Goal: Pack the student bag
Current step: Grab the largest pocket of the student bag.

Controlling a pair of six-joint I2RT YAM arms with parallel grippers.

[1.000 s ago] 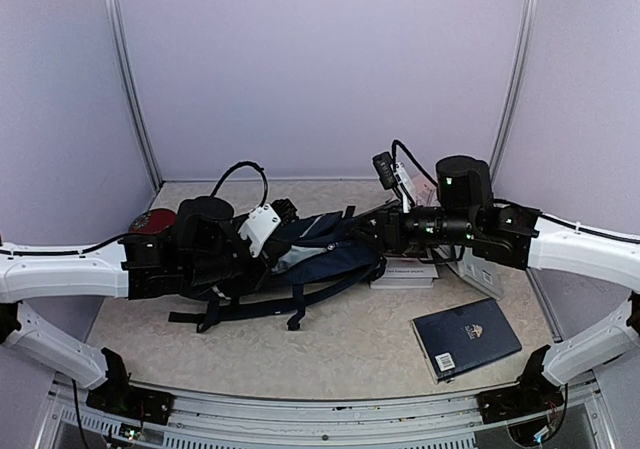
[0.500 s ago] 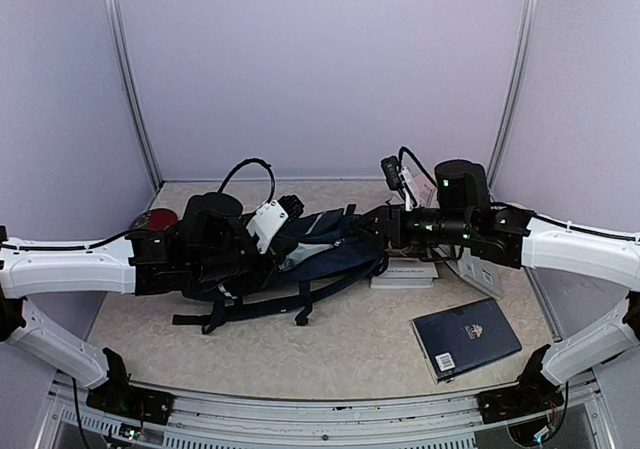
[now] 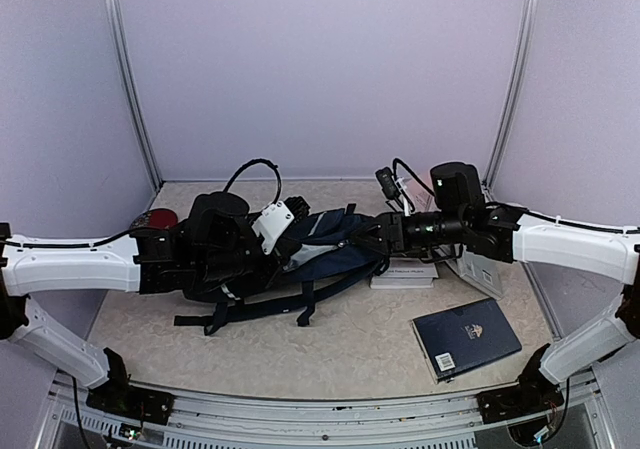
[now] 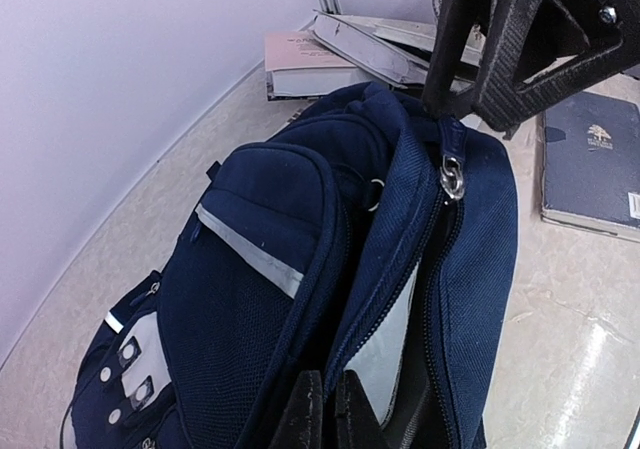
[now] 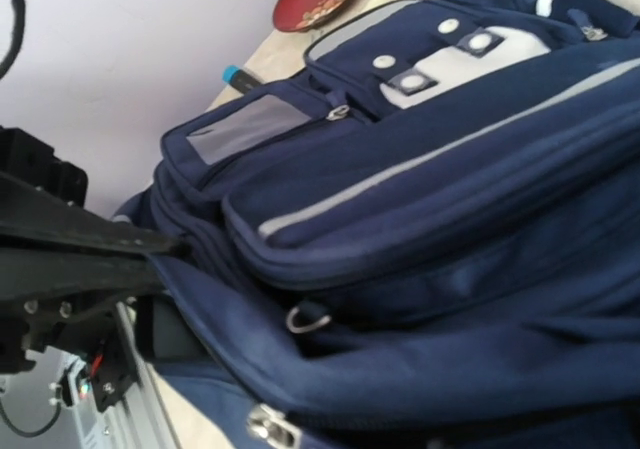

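Student bag (image 3: 335,241), left pincer clenched on its rim, right pincer part open at the rim (navy book (image 3: 466,339), red plate (image 3: 152,219) nearby)

Overhead rear overview, wrist close-ups sharing bag (image 4: 260,299)

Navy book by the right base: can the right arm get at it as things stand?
Probably yes, right now. The navy book lies flat with nothing on it, and the right end effector is part open at the student bag rim beside the zipper pull; it would not have to let go first.
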